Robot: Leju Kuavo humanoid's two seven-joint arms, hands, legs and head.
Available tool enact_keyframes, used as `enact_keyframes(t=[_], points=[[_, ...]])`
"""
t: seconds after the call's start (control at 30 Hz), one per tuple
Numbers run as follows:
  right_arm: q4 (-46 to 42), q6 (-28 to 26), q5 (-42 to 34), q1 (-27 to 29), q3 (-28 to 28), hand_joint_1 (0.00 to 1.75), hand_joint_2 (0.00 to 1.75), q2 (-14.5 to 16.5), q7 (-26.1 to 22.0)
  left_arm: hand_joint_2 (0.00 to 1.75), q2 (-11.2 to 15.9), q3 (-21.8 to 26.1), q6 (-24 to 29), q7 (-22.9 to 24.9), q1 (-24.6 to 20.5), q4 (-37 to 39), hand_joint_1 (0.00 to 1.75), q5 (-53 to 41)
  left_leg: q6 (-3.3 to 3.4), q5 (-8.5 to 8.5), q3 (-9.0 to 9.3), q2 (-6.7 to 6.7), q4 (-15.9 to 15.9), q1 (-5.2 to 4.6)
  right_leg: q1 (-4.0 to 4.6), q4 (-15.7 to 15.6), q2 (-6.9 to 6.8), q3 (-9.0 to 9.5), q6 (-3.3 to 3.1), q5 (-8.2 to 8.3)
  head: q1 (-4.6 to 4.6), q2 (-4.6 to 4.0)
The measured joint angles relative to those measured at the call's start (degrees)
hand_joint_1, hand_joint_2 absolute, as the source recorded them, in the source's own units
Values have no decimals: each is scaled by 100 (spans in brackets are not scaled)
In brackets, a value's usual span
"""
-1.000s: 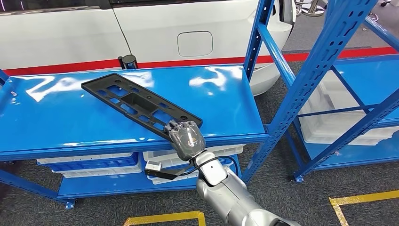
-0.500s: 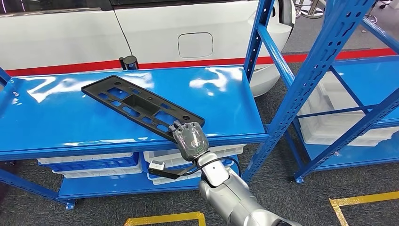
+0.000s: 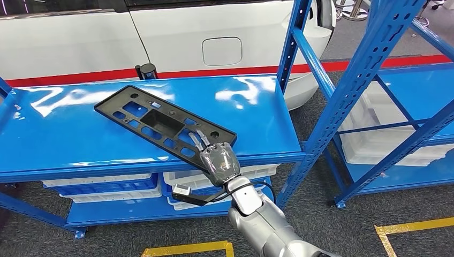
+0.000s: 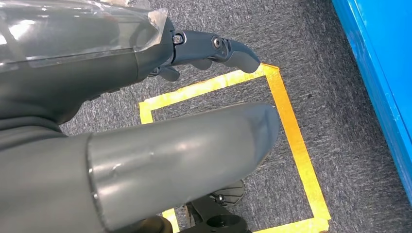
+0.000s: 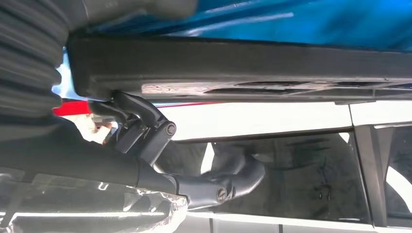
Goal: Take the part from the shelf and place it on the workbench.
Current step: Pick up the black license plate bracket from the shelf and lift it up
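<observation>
Letting go of the near end of the black part [image 3: 165,122], my right hand [image 3: 218,160] sits at the front edge of the blue shelf [image 3: 251,115], fingers [image 3: 199,140] laid over the part's top face and, in the right wrist view, darker fingers [image 5: 145,127] curled against its edge, but the part [image 5: 243,65] is no longer held between them. From my fingers the part runs away and to the left across the shelf top, a long flat plate with cut-outs, its near end at my fingertips and its far end well out on the blue surface; whether it rests flat or is tipped up I cannot tell. My left hand [image 4: 160,97] hangs low beside me over grey carpet [image 4: 316,58] and yellow floor tape [image 4: 291,141], fingers [image 4: 223,48] loosely apart with nothing between them. Below my right hand, under the shelf, white bins [image 3: 182,179] sit on a lower level. Beyond the part's far end stands a white car [image 3: 160,32], and off to my right a blue upright [image 3: 364,80] of a second rack.
</observation>
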Motion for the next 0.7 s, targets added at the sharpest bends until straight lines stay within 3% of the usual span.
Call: enact_keyframes(t=[0.7], points=[[49, 0, 94, 44, -77, 0, 175, -14, 55, 0, 0, 24, -26, -19, 1, 1, 0, 5, 0, 0, 0, 0, 0, 0, 0, 0, 0, 0, 0, 0, 0, 0]])
